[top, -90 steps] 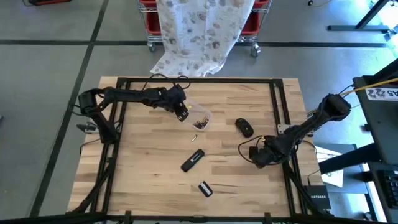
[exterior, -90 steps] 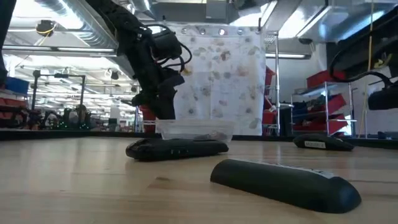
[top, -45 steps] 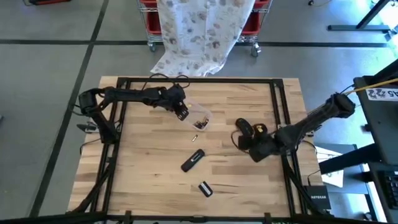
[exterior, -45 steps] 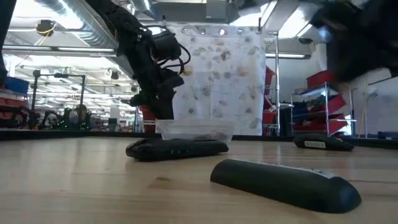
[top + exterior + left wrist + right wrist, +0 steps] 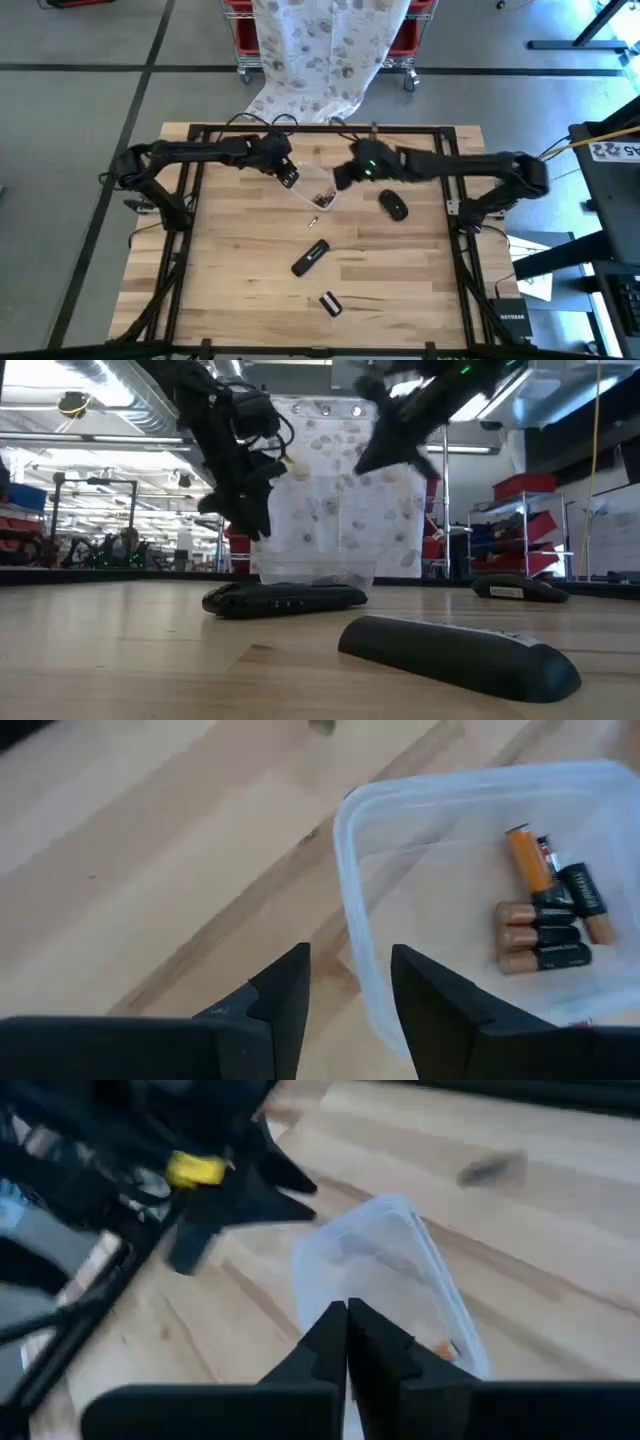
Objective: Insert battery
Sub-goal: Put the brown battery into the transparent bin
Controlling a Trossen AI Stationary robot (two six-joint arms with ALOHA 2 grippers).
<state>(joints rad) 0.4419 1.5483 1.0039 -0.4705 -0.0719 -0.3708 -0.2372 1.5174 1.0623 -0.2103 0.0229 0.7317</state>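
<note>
Clear plastic container [image 5: 321,190]: sitting on the wooden desk [image 5: 230,270] toward its far edge, serving here as the landmark. It is holding several batteries [image 5: 545,925], copper-and-black cells plus one orange one, lying side by side on its floor.

Left end effector [image 5: 286,176]: hovering above the desk just beside the container's left rim. Its two dark fingers [image 5: 285,995] are standing a small gap apart with nothing between them; in the left wrist view the container's rim is lying just ahead of the fingertips and the batteries farther in.

Right end effector [image 5: 343,177]: hanging over the container's right side, opposite the left one, with the arm reaching in from the desk's right edge. Its fingers [image 5: 335,1342] are pressing tip to tip and gripping nothing; the container is lying directly ahead of the tips in the right wrist view.

Loose battery [image 5: 313,222]: lying on the desk just in front of the container, apart from both end effectors.

Black remote [image 5: 310,258]: lying farther in front of the container, near the desk's middle.

Small black cover piece [image 5: 329,303]: resting beyond the remote, toward the near edge.

Black computer mouse [image 5: 393,205]: sitting to the right of the container, close to it.
</note>
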